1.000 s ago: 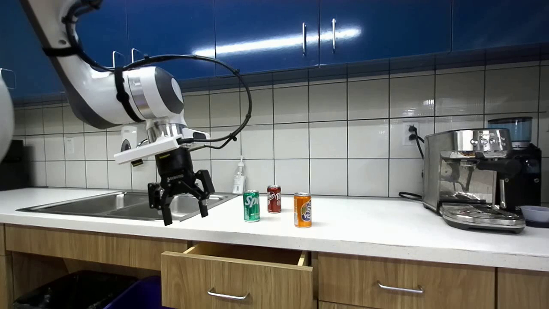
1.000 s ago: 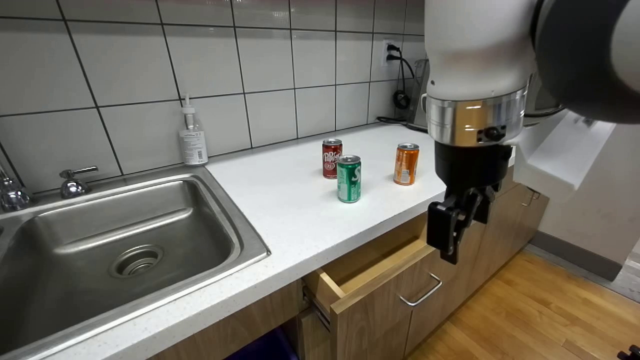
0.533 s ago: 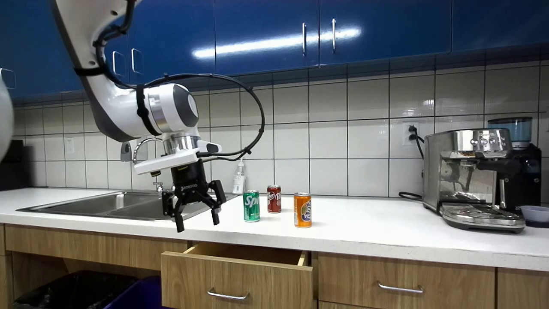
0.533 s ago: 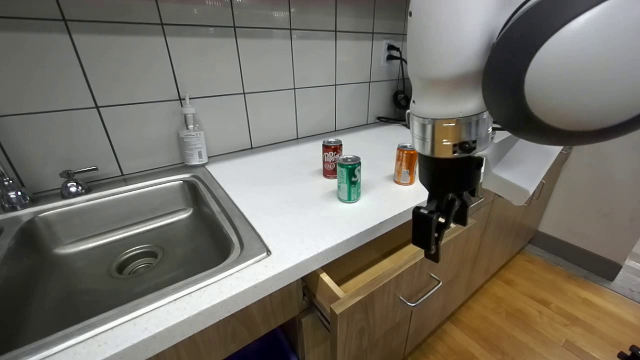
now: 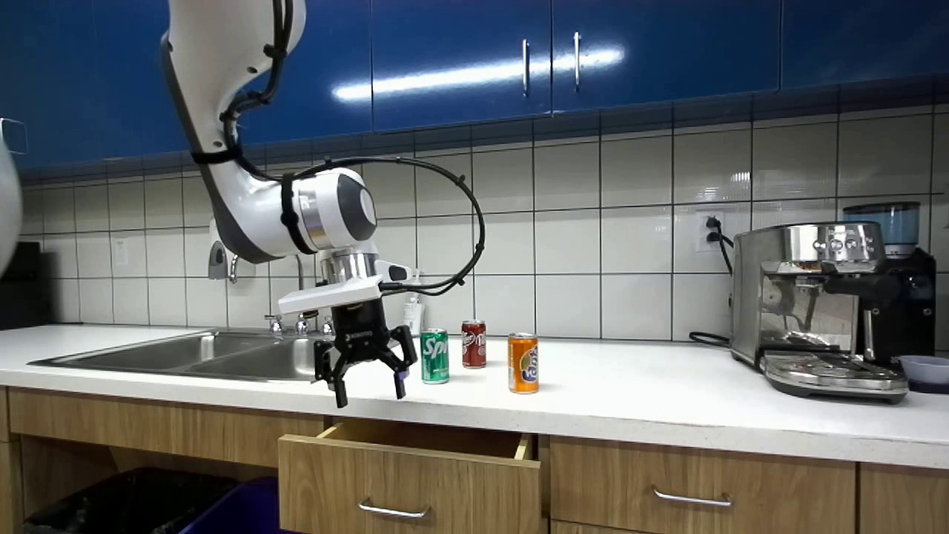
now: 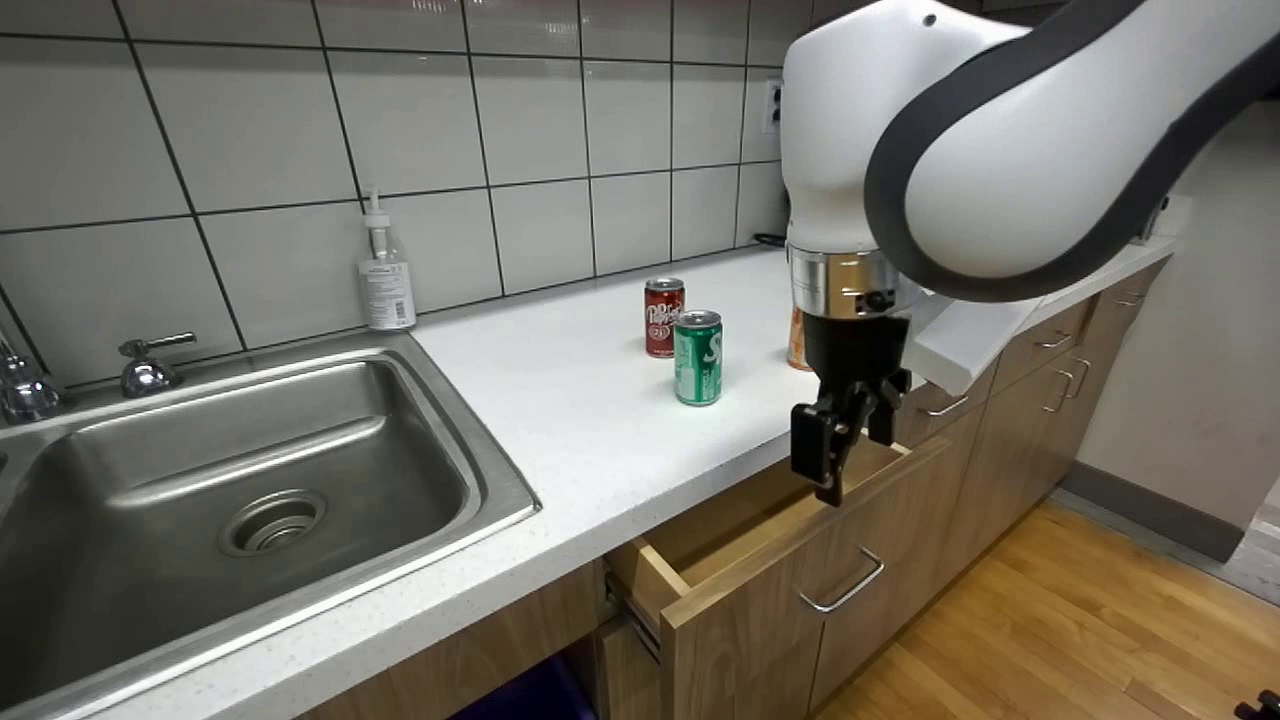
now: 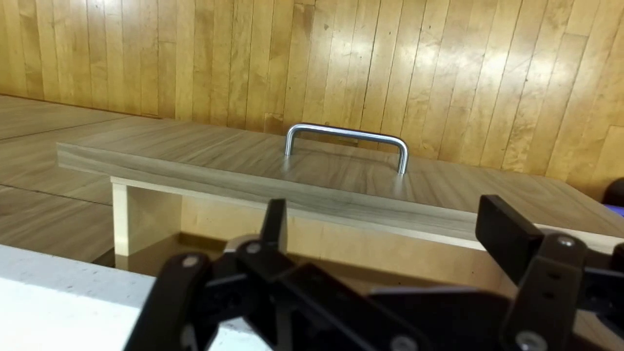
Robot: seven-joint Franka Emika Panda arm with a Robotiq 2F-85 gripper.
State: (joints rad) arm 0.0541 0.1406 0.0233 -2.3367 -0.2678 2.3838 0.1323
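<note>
1. Back wall [image 5: 637,237] is all glossy pale tile with dark grout lines, plus a wall outlet [image 5: 703,241] with stuff plugged in.
2. Blue upper cabinets [image 5: 460,37] up top, and light's throwing a long white streak [image 5: 474,76] across them.
3. White worktop [image 5: 623,371] along that wall, with a double steel sink [image 6: 150,530] set in.
4. Wood-grain lower cabinets [image 5: 778,475] underneath, metal bar handles [image 5: 691,499] on them.
5. Floor [image 7: 341,63] is honey-coloured wood planks, kinda shiny in spots.
6. Plain pale side wall [image 6: 1190,350] past the lower cabinets, dark baseboard [image 6: 1150,510] along the bottom.
</note>
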